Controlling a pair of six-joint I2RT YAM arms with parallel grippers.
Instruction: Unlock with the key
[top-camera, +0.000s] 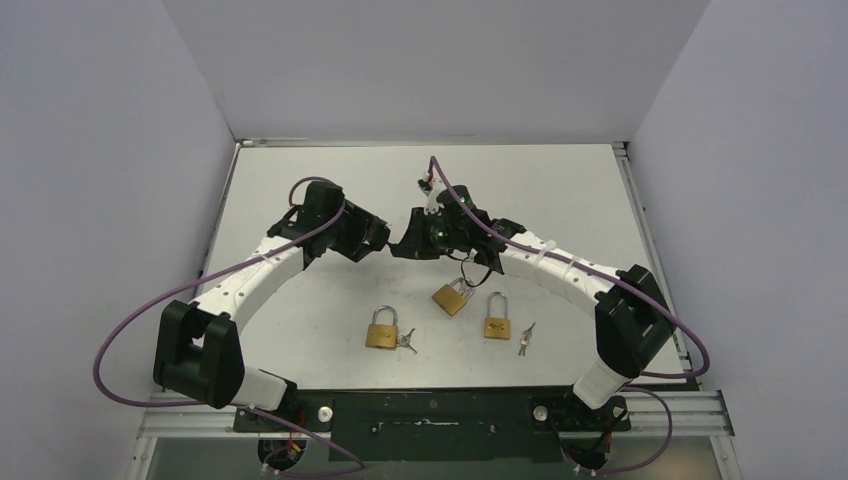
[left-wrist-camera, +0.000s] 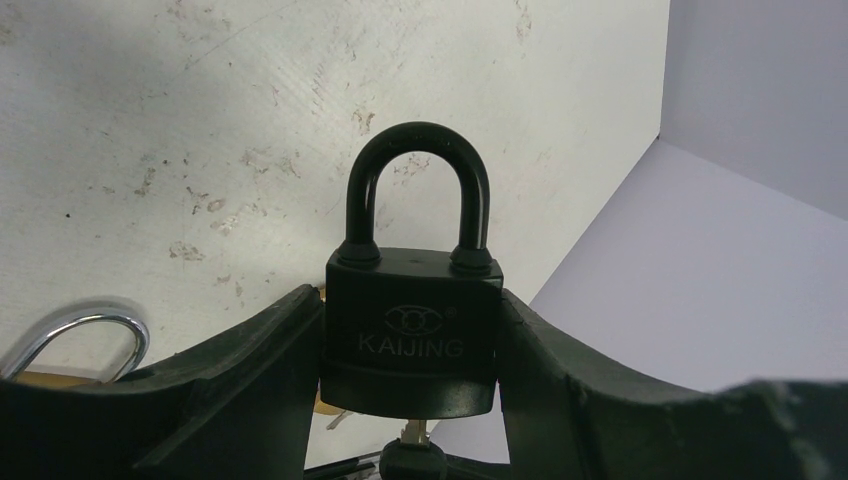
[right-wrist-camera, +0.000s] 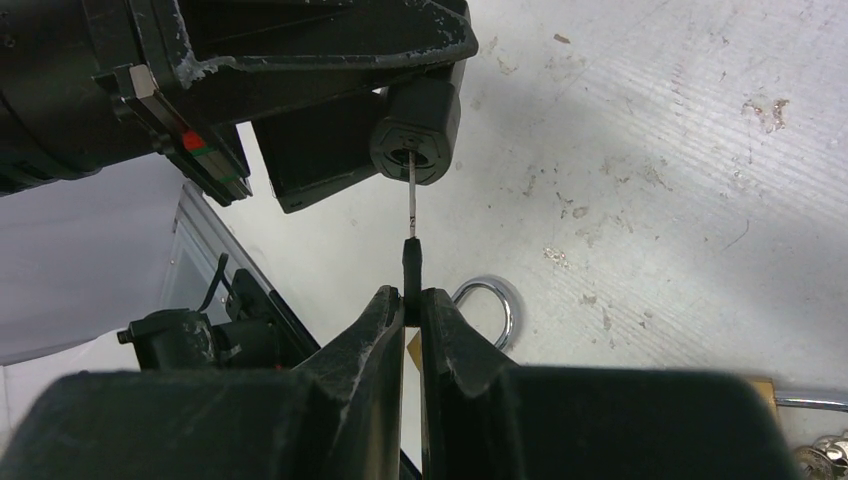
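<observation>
Three brass locks lie near the front of a white tabletop (top-camera: 560, 200), which up close we see is scuffed, faintly ribbed and flecked with grey marks. Plain pale lavender walls (top-camera: 430, 60) box it in on three sides. The left brass padlock (top-camera: 381, 332) and the right brass padlock (top-camera: 497, 325) each have small loose keys (top-camera: 406, 341) just beside them. The middle brass padlock (top-camera: 451, 297) lies tilted, its steel shackle a bright loop.

Above the middle of the table we find the black padlock (left-wrist-camera: 411, 330), matte, squarish and embossed KAIJING, with its arched shackle seated. The left gripper (top-camera: 380, 240) is clamped on its two sides. The right gripper (right-wrist-camera: 411, 300) is pinched tight on the dark head of the key (right-wrist-camera: 411, 250), whose thin metal blade runs straight into the round keyhole on the lock's underside.
</observation>
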